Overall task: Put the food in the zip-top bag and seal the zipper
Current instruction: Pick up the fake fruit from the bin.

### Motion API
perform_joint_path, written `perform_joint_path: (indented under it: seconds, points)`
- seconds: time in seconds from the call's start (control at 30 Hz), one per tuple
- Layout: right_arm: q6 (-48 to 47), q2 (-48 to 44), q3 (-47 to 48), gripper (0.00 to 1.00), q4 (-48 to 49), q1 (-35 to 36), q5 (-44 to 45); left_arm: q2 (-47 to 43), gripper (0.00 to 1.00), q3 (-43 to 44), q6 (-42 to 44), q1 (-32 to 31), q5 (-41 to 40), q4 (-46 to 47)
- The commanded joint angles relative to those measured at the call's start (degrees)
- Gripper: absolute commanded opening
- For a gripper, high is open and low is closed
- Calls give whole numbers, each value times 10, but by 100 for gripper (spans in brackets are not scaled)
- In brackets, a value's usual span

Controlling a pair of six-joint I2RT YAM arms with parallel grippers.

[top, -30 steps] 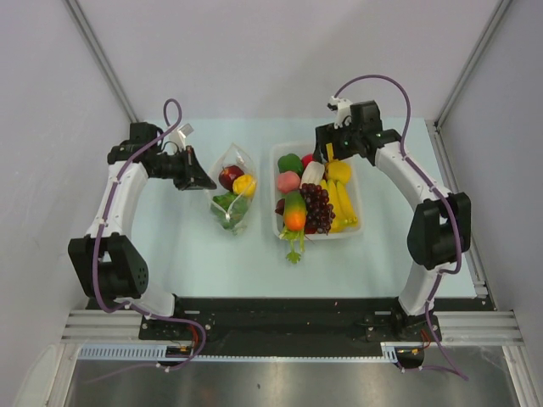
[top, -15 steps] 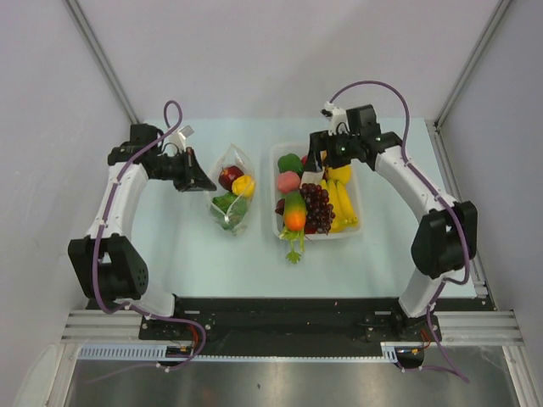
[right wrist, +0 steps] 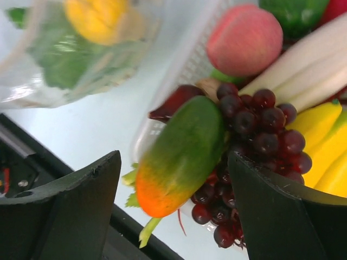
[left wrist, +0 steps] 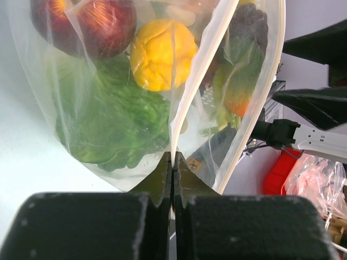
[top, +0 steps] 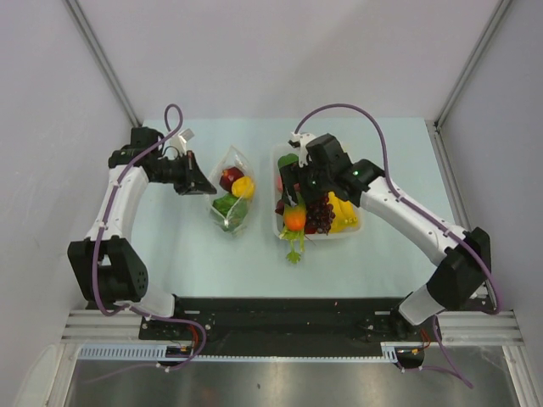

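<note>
Between the jaws of the left gripper (left wrist: pixel 172 158), which are being pressed together, a thin edge of the zip-top bag (left wrist: pixel 108 146) is being pinched, at the spot where the zipper (left wrist: pixel 198 81) is running down to the fingertips. A second pale strip of the rim is being seen apart from the first, so the mouth is not being held sealed. Behind the clear film a lettuce head (left wrist: pixel 116 122) is being shown low in the bag, with a yellow fruit (left wrist: pixel 162 54) above it and a red fruit (left wrist: pixel 105 24) beside that. From the top view the bag is being seen lying on the bench (top: pixel 170 246), just beside the white tray (top: pixel 344 234), with the left gripper at its left edge.

The jaws of the right gripper (right wrist: pixel 174 157) are being held spread wide, with nothing gripped, over the left side of the tray. Under the gap a green-and-orange fruit is being seen lying across the tray's near rim, touching the purple grapes (right wrist: pixel 260 124). Farther into the tray a pink fruit (right wrist: pixel 244 38), bananas (right wrist: pixel 320 141) and a white vegetable (right wrist: pixel 303 70) are being shown packed close together.
</note>
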Motion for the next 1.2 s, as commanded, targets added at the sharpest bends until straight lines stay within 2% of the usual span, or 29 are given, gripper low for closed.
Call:
perform_joint_path:
  seconds: [0.0,0.37,0.77,1.03,1.07,1.13,1.17]
  points:
    - [37,16,-4,84,-11,10,81,-31,0,-12,5,2,13,6]
    - [66,66,-4,80,-11,10,49,-52,0,-26,15,4,6,2]
    - [75,75,-3,79,-31,2,12,-49,0,-30,18,6,9,0]
    - [66,52,-3,49,-22,-4,12,-49,0,-35,13,6,11,4]
    - [68,45,-2,41,-21,-10,11,-49,0,-35,14,7,11,3]
    - [71,37,10,31,-20,-17,4,-50,0,-35,14,7,11,3]
    - [72,36,18,19,-20,-20,4,-50,0,-35,14,7,11,3]
